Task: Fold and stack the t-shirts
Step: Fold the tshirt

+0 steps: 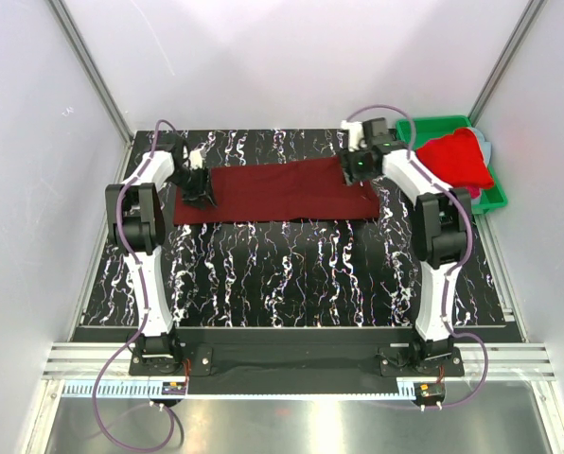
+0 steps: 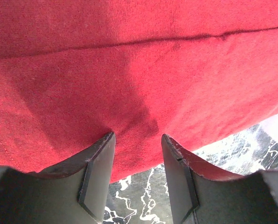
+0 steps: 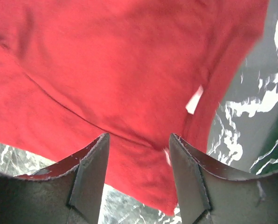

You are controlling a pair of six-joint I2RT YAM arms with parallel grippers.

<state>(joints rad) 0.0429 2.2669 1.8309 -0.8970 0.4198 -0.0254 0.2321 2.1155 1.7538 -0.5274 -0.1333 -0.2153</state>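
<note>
A dark maroon t-shirt (image 1: 282, 192) lies folded into a long flat strip across the far half of the table. My left gripper (image 1: 195, 184) stands over its left end and my right gripper (image 1: 358, 170) over its right end. In the left wrist view the shirt (image 2: 129, 70) fills the frame, and the left gripper (image 2: 138, 136) is open above the cloth's near edge. In the right wrist view the shirt (image 3: 106, 70) shows a small white tag (image 3: 194, 99), and the right gripper (image 3: 139, 136) is open over a corner of the cloth. Neither gripper pinches any cloth.
A green bin (image 1: 495, 197) sits at the far right edge of the table with a bright red t-shirt (image 1: 457, 159) heaped in it. White walls and metal posts close in the table on the left, the right and the back.
</note>
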